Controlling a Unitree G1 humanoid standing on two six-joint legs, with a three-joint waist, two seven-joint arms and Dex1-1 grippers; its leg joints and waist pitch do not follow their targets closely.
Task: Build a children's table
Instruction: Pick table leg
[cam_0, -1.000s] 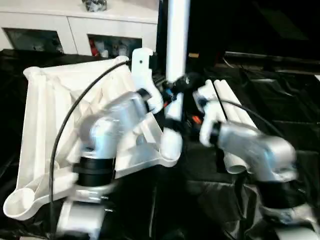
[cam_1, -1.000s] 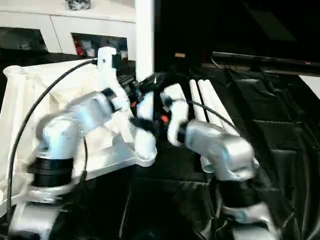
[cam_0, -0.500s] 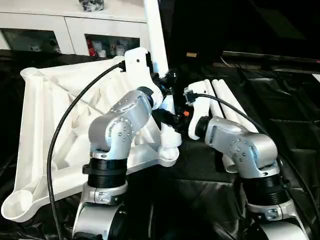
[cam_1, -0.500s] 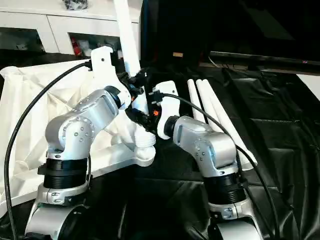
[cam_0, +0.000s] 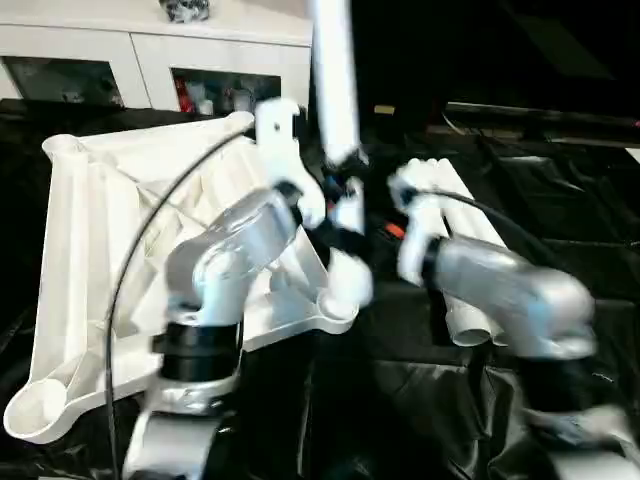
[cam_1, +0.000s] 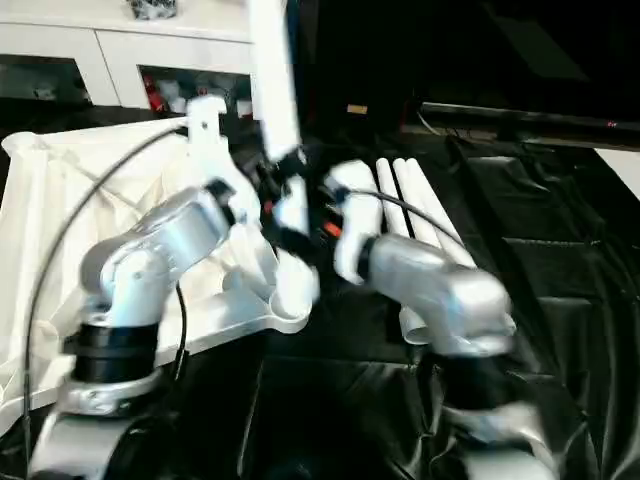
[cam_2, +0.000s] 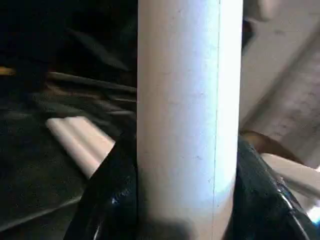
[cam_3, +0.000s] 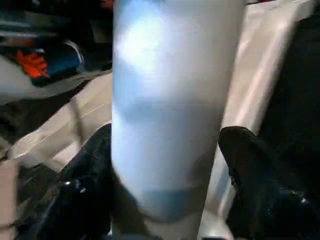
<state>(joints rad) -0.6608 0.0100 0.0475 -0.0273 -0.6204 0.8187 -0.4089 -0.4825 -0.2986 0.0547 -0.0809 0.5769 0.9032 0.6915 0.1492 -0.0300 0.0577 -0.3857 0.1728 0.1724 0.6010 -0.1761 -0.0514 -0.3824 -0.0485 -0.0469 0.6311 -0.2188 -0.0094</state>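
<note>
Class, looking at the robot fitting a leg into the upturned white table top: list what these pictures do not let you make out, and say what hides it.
- Upright leg: top cut off by the head views' upper edge.
- Corner socket: seating unclear, blurred by motion.
- Left gripper: fingers flank the leg; contact is unclear.
- Right gripper: same, the leg hides it.
- Spare legs: middles behind the right forearm.
</note>
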